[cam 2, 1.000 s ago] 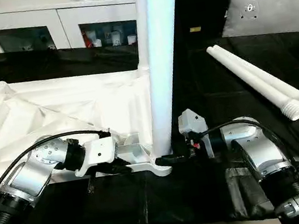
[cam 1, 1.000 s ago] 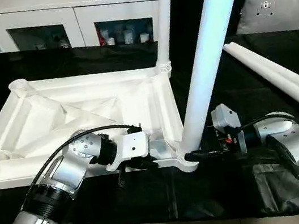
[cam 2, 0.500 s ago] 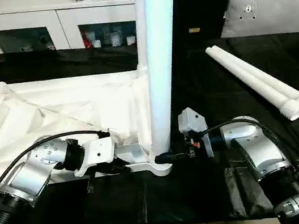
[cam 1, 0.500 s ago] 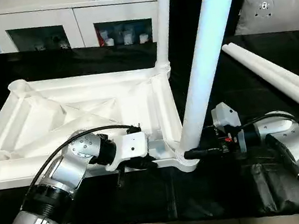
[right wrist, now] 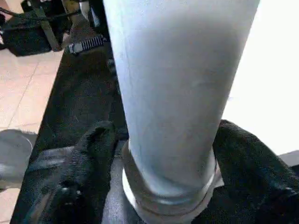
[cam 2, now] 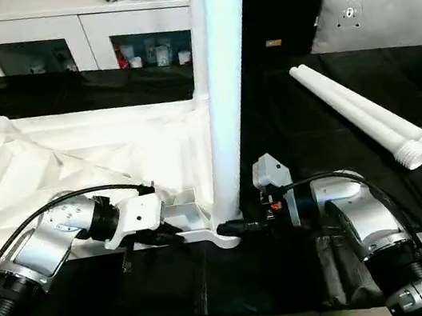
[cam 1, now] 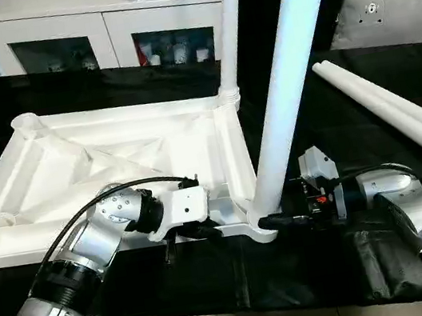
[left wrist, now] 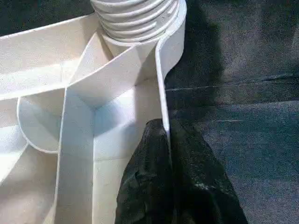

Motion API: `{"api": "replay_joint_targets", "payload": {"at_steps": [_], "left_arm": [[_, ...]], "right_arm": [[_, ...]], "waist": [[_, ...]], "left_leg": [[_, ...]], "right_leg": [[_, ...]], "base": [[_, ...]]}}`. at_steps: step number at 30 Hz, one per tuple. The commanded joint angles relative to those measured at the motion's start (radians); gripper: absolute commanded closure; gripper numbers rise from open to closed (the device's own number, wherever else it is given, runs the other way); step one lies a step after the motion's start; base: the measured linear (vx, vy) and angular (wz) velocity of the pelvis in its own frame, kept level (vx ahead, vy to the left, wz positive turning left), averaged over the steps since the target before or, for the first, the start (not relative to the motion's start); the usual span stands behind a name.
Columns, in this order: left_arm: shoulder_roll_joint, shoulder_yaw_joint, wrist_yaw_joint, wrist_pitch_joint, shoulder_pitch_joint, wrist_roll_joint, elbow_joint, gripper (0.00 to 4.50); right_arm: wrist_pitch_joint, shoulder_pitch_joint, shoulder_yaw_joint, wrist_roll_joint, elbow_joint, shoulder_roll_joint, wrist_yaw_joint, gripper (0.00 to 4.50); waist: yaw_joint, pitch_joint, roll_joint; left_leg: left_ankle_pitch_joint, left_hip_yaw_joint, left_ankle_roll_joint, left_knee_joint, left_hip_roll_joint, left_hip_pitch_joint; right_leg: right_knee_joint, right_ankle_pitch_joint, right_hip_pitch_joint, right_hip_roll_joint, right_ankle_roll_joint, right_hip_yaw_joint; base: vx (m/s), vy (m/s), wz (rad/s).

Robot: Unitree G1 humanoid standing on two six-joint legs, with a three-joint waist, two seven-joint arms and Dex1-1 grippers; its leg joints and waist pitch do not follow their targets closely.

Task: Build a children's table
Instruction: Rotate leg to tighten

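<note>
The white table top (cam 1: 114,162) lay upside down on the black tabletop (cam 1: 336,129), ribs facing up. Two legs stood upright in its corner sockets: the far leg (cam 1: 228,25) at the back corner and the near leg (cam 1: 283,81) at the front corner closest to the right arm. Two spare legs (cam 1: 385,108) lay side by side on the tabletop, well apart to the right, near a grey cushion (cam 1: 397,9).

The left tool (left wrist: 168,186) was pinched shut on the thin front rim of the table top, just beside the near socket, as the left wrist view showed. The right tool (right wrist: 163,154) sat at the base of the near leg with a black finger on either side; its fingers (right wrist: 93,154) appeared to stand slightly off the tube rather than squeezing it, so it read as open around the leg.

The near leg's thread looked not fully seated, with ridges visible above the socket in the left wrist view. If so, a loose leg could tip or cross-thread when turned again. A regrip placed too low might catch the socket collar instead of the tube. Should the left tool slip off the thin rim, the whole top could rotate with the leg.
</note>
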Motion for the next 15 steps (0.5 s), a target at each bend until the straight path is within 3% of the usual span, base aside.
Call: {"api": "replay_joint_targets", "payload": {"at_steps": [1,2,7,14,15], "left_arm": [[0.006,-0.065,-0.047,-0.013,0.003,0.052,0.020,4.50],[0.007,-0.065,-0.047,-0.013,0.002,0.052,0.020,4.50],[0.009,-0.065,-0.048,-0.013,0.000,0.054,0.021,4.50],[0.013,-0.065,-0.049,-0.011,0.005,0.053,0.015,4.50],[0.014,-0.065,-0.050,-0.010,0.006,0.053,0.013,4.50]], "right_arm": [[-0.011,0.013,0.007,-0.017,0.001,-0.002,-0.014,0.76],[-0.023,0.012,0.006,-0.025,0.004,0.002,-0.028,0.57],[-0.036,0.007,0.002,-0.033,0.012,0.017,-0.052,0.57],[-0.026,0.010,0.001,-0.020,0.004,0.017,-0.040,0.57],[-0.025,0.012,0.002,-0.020,0.003,0.015,-0.038,0.73]], "waist": [[-0.006,-0.061,0.007],[-0.006,-0.061,0.008],[-0.007,-0.059,0.007],[-0.008,-0.059,0.006],[-0.008,-0.059,0.007]], "left_leg": [[-0.274,-0.031,-0.008,-0.075,0.065,0.041],[-0.278,-0.031,-0.010,-0.076,0.065,0.041],[-0.299,-0.032,-0.017,-0.078,0.065,0.042],[-0.286,-0.031,-0.012,-0.077,0.065,0.041],[-0.288,-0.031,-0.012,-0.077,0.065,0.040]], "right_leg": [[-0.068,-0.070,0.019,-0.070,-0.235,0.026],[-0.068,-0.072,0.019,-0.070,-0.235,0.026],[-0.072,-0.105,0.018,-0.072,-0.229,0.028],[-0.069,-0.084,0.018,-0.071,-0.230,0.027],[-0.070,-0.087,0.018,-0.071,-0.230,0.028]], "base": [[0.000,0.000,0.00],[0.000,0.000,0.00],[0.000,0.000,0.00],[0.000,0.000,0.00],[0.000,0.000,0.00]]}}
